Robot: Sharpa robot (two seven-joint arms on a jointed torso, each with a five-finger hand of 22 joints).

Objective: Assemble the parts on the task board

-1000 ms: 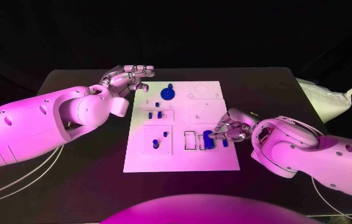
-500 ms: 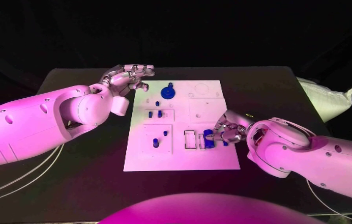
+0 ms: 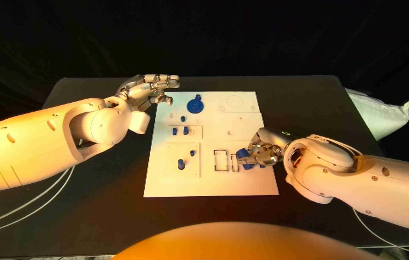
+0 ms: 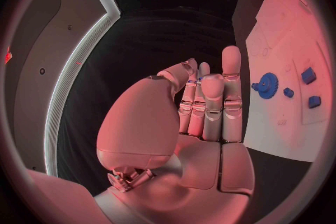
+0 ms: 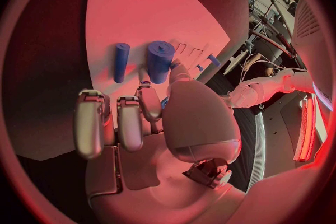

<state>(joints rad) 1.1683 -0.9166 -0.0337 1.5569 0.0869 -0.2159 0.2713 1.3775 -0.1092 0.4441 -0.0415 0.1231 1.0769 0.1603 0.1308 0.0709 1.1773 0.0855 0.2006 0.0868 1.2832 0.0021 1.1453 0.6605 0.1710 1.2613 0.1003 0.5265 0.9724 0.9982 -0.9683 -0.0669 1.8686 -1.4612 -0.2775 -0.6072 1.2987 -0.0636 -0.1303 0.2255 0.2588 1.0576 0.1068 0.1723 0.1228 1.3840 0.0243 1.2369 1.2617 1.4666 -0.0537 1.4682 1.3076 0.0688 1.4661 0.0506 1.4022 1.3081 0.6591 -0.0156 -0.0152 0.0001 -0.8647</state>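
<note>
The right hand (image 3: pixel 260 152) is bent down on the board (image 3: pixel 213 180), near its front edge, and a blue part (image 3: pixel 246 161) is pinched there. The left hand (image 3: pixel 152 90) is held up by the far corner, fingers straight, nothing gripped.

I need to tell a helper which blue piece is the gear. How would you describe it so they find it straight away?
Start at the white board in the middle of the black table. Go to its far edge, on the side of the left hand. The gear lies there: round, flat and toothed, while the other blue pieces are small pegs and blocks.
</note>
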